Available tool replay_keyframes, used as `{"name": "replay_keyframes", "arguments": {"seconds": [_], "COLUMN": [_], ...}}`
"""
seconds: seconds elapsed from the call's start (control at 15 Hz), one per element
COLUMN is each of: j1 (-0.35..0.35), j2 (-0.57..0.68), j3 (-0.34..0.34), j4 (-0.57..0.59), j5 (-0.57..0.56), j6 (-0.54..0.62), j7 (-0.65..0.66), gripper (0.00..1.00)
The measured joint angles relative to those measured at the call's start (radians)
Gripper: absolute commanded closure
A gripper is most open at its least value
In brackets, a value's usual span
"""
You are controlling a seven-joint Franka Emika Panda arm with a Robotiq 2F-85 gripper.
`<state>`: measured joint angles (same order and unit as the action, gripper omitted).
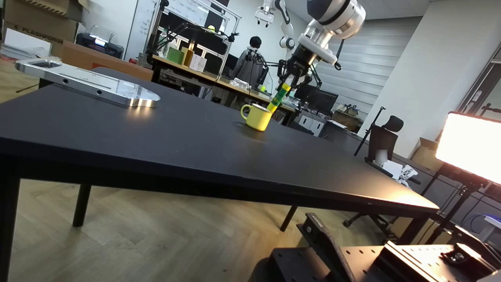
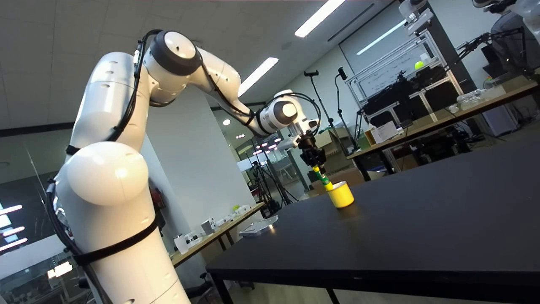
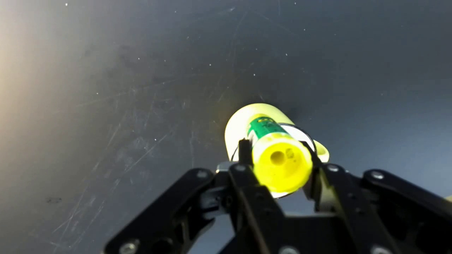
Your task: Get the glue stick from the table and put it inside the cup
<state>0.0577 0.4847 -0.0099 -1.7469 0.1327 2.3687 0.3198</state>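
The glue stick is a slim cylinder with a green middle and yellow ends; it shows in both exterior views (image 1: 280, 97) (image 2: 323, 178) and the wrist view (image 3: 265, 127). My gripper (image 1: 289, 81) (image 2: 318, 168) (image 3: 277, 148) is shut on its upper yellow end and holds it tilted. The cup, a yellow mug (image 1: 258, 117) (image 2: 341, 195) (image 3: 238, 128), stands upright on the black table (image 1: 176, 145) (image 2: 405, 236) (image 3: 141, 88). The stick's lower end is at the mug's rim, on the side away from the handle. I cannot tell whether it is inside or just outside the rim.
A flat silver metal plate (image 1: 94, 84) (image 2: 257, 228) lies at one end of the table. A bright light panel (image 1: 469, 145) stands beyond the table's other end. Cluttered workbenches (image 1: 219, 82) and a person (image 1: 250, 62) are in the background.
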Motion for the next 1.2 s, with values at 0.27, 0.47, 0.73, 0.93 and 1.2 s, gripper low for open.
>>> {"name": "replay_keyframes", "arguments": {"seconds": [0.27, 0.47, 0.73, 0.93, 1.2], "j1": [0.000, 0.000, 0.000, -0.003, -0.019], "j2": [0.023, 0.025, 0.027, 0.049, 0.112], "j3": [0.012, 0.012, 0.011, 0.001, 0.001], "j4": [0.033, 0.033, 0.032, 0.063, 0.163], "j5": [0.005, 0.005, 0.004, 0.005, 0.010], "j6": [-0.011, -0.011, -0.006, -0.007, -0.047], "j7": [-0.009, -0.011, -0.012, -0.011, -0.012], "gripper": [0.66, 0.66, 0.91, 0.91, 0.91]}}
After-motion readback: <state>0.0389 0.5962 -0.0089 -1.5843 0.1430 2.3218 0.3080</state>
